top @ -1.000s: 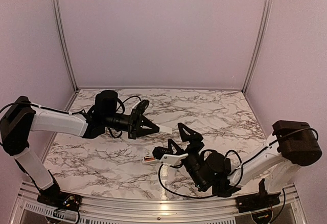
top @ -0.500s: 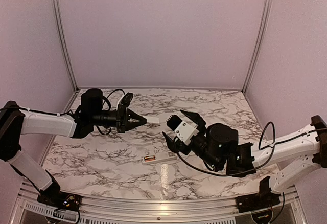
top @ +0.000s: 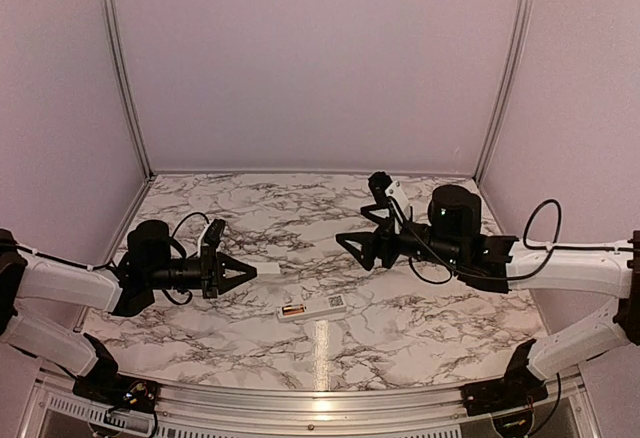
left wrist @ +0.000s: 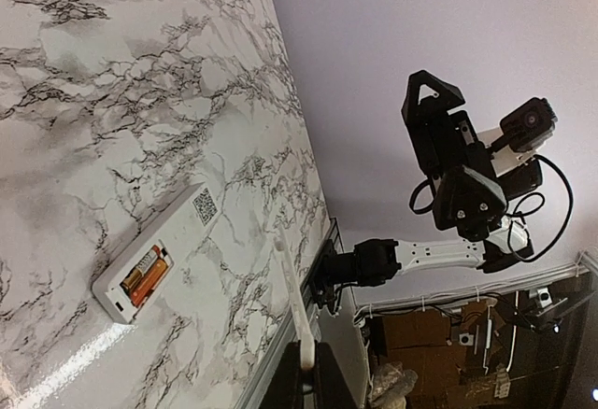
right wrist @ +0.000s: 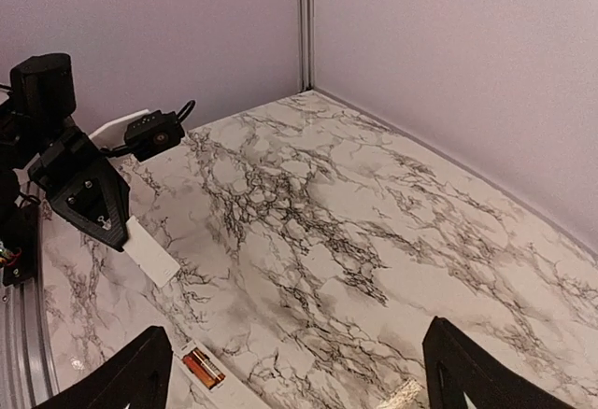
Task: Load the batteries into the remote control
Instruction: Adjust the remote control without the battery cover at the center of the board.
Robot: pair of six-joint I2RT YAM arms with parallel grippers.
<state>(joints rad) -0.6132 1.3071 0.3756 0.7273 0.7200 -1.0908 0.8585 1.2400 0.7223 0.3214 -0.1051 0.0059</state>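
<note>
The remote control (top: 318, 306) lies flat on the marble table (top: 420, 328), with the batteries (top: 293, 310) seated in its open left end. Just left of it, the left gripper (top: 248, 269) pinches a thin white cover (top: 267, 269); behind it to the right, the right gripper (top: 362, 220) hangs spread wide and empty

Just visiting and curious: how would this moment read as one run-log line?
remote control: on table, bay open | batteries: seated in bay | left gripper: shut on white cover | right gripper: open, empty, raised
</note>
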